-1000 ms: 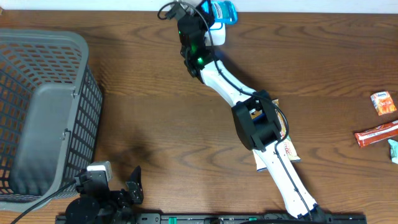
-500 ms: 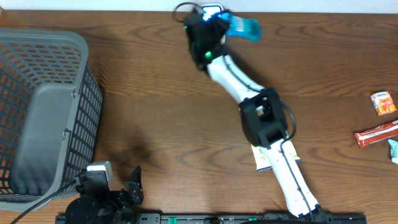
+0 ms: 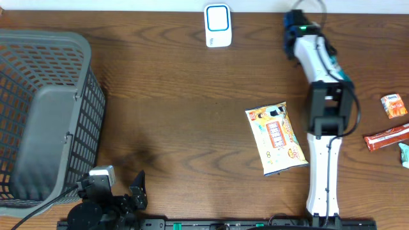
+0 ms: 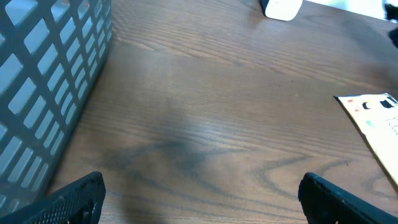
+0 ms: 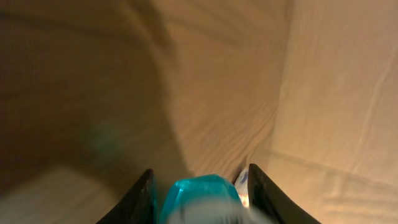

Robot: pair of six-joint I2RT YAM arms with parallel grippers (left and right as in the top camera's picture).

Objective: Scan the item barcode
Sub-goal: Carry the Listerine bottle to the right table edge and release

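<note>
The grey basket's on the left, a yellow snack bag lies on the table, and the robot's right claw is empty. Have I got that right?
Not quite: the right gripper isn't empty. The right wrist view shows a teal item between its fingers. The basket is on the left and the snack bag lies on the table, as you said.

Table (image 3: 172,108) centre lies open; grey mesh basket (image 3: 51,38) blocks nine o'clock, white scanner (image 3: 217,25) stands at twelve, snack packet (image 3: 276,138) lies at four, right arm (image 3: 327,112) spans three
</note>
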